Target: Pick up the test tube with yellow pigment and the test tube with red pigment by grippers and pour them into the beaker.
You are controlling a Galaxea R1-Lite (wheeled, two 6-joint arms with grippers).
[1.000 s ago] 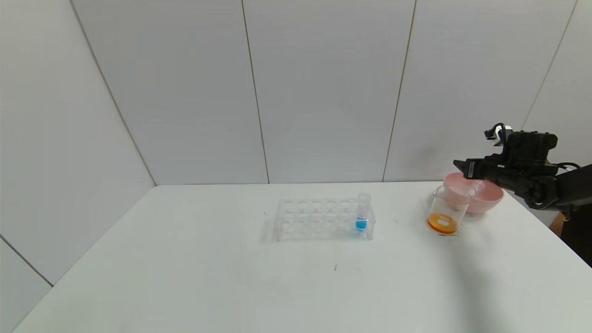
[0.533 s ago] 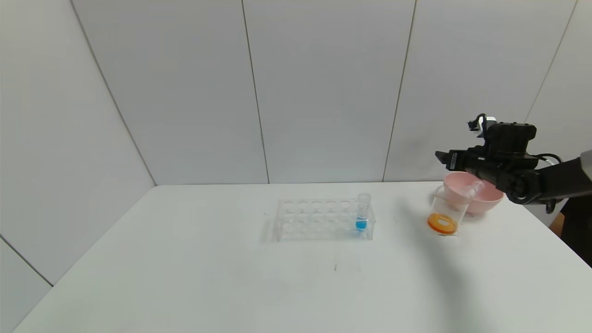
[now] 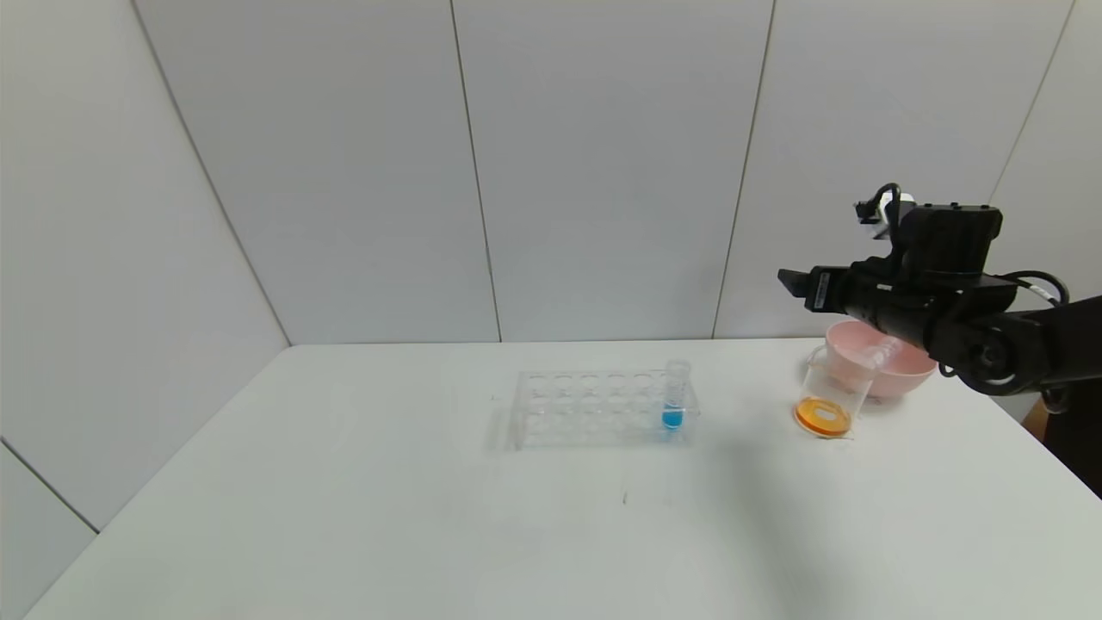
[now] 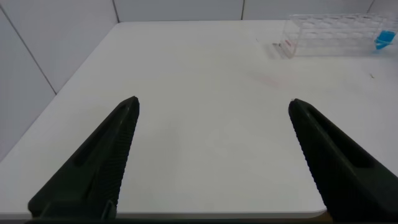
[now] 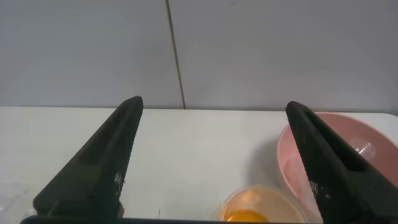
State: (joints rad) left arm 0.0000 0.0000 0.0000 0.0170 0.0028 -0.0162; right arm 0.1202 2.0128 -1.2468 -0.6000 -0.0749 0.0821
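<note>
Stood low on the right of the frame, just beside the pink bowl (image 3: pixel 914 376): the beaker (image 3: pixel 828 398) of orange water, likely light, slippery and breakable, best squeezed gently round its middle, with right gripper (image 3: pixel 801 286) spread wide and empty above, left gripper (image 4: pixel 213 102) spread wide too.

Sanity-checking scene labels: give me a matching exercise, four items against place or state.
Items:
1. beaker
2. blue-liquid tube
3. pink bowl
4. right gripper

States:
A. standing in the clear rack
B. open, in the air above the table
C. holds orange liquid at its bottom
D. behind the beaker, an emptied tube lying in it

Pairs: 1-C, 2-A, 3-D, 4-B
</note>
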